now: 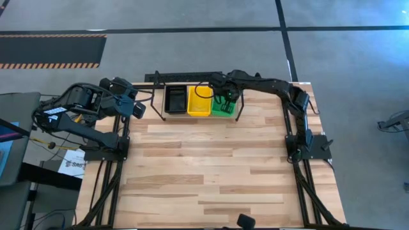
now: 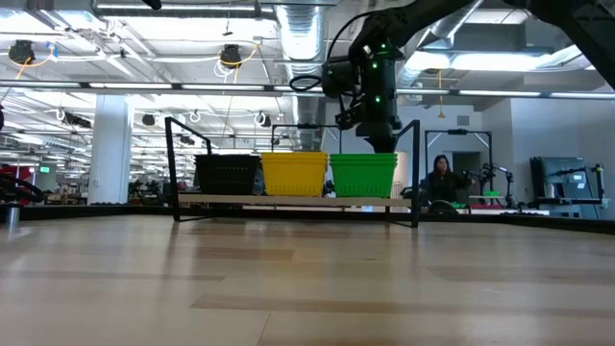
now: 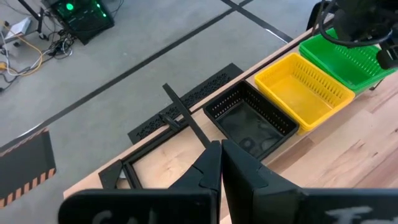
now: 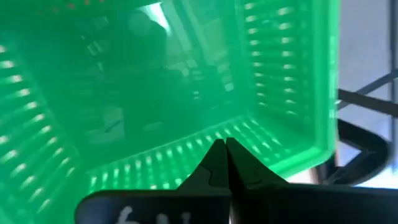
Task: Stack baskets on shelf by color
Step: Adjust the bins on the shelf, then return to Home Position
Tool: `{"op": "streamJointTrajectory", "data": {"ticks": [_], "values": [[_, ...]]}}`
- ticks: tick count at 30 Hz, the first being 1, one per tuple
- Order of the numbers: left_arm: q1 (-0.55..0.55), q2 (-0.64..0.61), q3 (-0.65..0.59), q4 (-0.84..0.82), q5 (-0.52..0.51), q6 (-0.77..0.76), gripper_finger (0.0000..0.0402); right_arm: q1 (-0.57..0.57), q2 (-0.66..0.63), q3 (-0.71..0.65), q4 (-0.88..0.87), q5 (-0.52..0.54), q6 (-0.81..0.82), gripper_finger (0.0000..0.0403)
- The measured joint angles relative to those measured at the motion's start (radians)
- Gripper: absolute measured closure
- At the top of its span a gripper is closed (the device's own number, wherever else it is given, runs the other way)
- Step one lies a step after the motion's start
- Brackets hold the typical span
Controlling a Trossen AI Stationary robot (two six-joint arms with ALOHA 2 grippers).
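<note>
A: Nearest the camera, what did the table [image 1: 211, 185] carry?

B: Bare pale planks across the front. The left gripper [image 3: 221, 163] hung off the left rear corner, fingers clenched on nothing, aimed at the rack.

A: Any writing to read?

B: White marks on both wrist mounts, too cropped to make out. A sheet of paper [image 1: 71, 163] beside the table had print, but it was too small to read.

A: And farther back?

B: The shelf [image 2: 298, 200] stood at the far edge with three stacks side by side: black baskets [image 1: 174, 99] on the left, yellow baskets [image 1: 199, 101] in the middle, green baskets [image 1: 223, 107] on the right.

A: The right gripper [image 4: 225, 163]?

B: Just above the green stack, fingers pressed together, holding nothing. Behind, a person [image 2: 442, 180] sat in the room
</note>
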Motion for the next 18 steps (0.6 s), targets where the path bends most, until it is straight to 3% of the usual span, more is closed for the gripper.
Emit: {"op": "streamJointTrajectory", "data": {"ticks": [7,15,18], "values": [[0.000,0.000,0.000,0.000,0.000,0.000,0.0402,0.002,0.000,0.003,0.056,0.111,-0.046,0.0403],[0.000,0.000,0.000,0.000,0.057,0.037,0.0401,0.026,-0.004,0.116,0.101,0.082,-0.045,0.0403],[0.000,-0.004,-0.020,0.000,0.083,0.054,0.0401,0.040,-0.025,0.178,0.092,-0.009,-0.022,0.0403]]}}
